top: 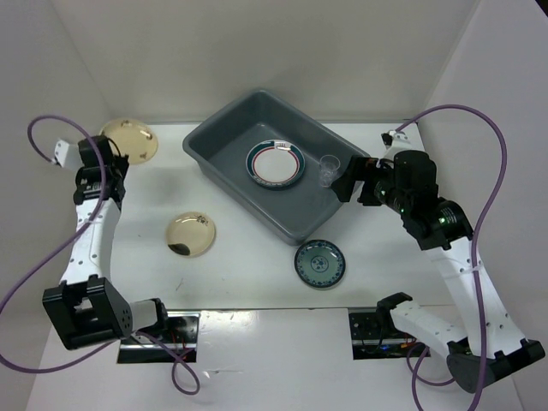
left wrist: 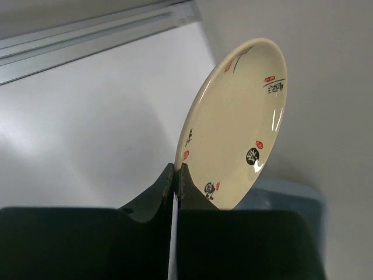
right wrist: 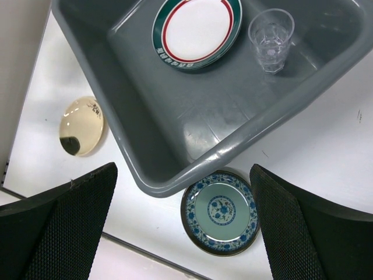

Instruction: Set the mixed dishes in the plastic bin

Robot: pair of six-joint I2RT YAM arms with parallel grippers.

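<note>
My left gripper [top: 106, 159] [left wrist: 176, 173] is shut on the rim of a gold-cream plate [top: 130, 139] [left wrist: 239, 122] at the far left, which stands tilted in the left wrist view. The grey plastic bin [top: 229, 147] [right wrist: 175, 116] holds a white plate with a red-and-green rim [top: 276, 163] [right wrist: 197, 29] and a clear cup [top: 329, 169] [right wrist: 270, 39]. My right gripper [top: 351, 181] [right wrist: 182, 168] hangs open over the bin's right rim, holding nothing. A second gold-cream plate [top: 190, 233] [right wrist: 82, 125] and a small teal patterned plate [top: 319, 263] [right wrist: 221, 211] lie on the table in front of the bin.
White walls close in the table at the back, left and right. The bin sits at an angle in the middle. Purple cables loop out from both arms.
</note>
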